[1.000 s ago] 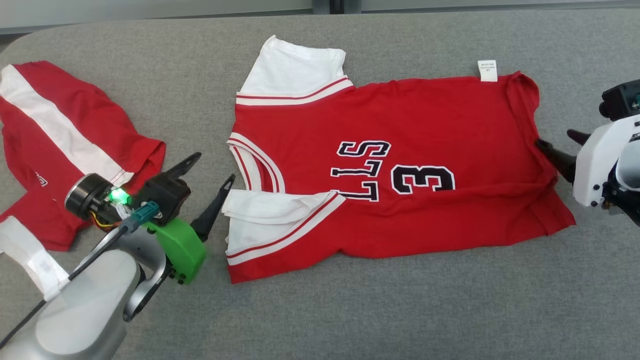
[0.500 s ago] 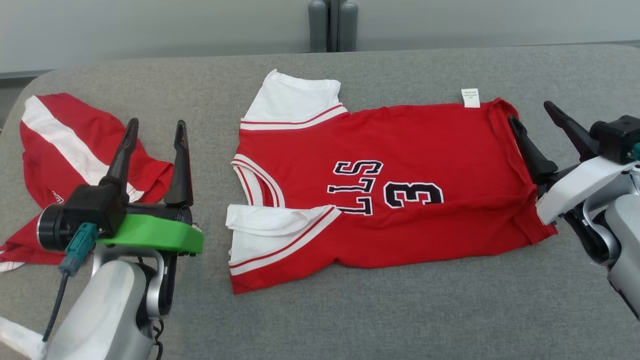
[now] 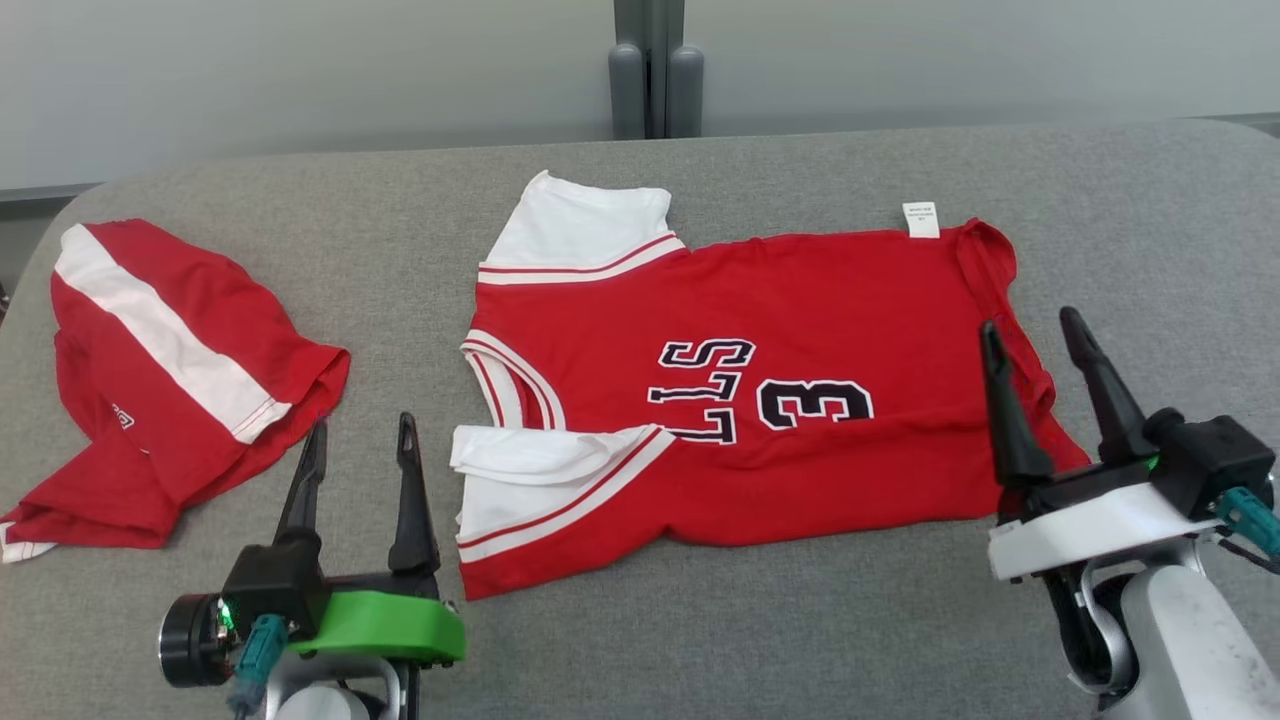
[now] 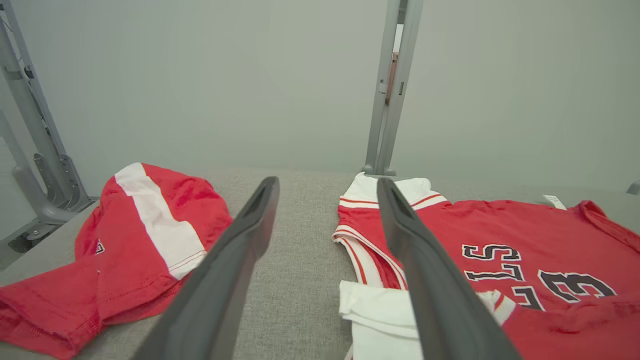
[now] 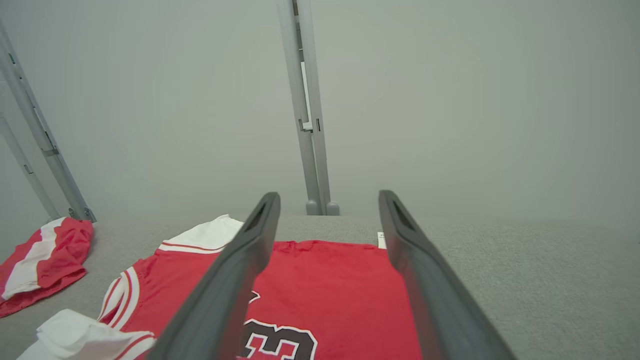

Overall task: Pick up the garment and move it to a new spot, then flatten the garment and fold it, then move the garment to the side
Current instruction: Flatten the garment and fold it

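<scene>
The garment (image 3: 820,300) is a red jersey with white sleeves and a black "3". It lies spread flat across the middle of the grey padded table (image 3: 700,640), its near sleeve (image 3: 530,470) folded over. In the left wrist view the jersey (image 4: 550,235) lies right of the fingers, and the right wrist view shows the jersey (image 5: 330,280) beneath them. My left gripper (image 3: 360,428) hovers open at the near left, just left of that sleeve and holding nothing. Over the jersey's hem end at the near right, my right gripper (image 3: 1030,325) is open and empty as well.
A second red garment with a white stripe (image 3: 230,300) lies bunched at the table's left end. Grey upright posts (image 3: 655,90) stand behind the far edge in front of a pale wall. Bare grey table runs along the near side.
The camera has tilted upward. Both arms have drawn back toward the near edge and turned so their fingers point away from me. Both grippers stay open, and the jersey lies unmoved.
</scene>
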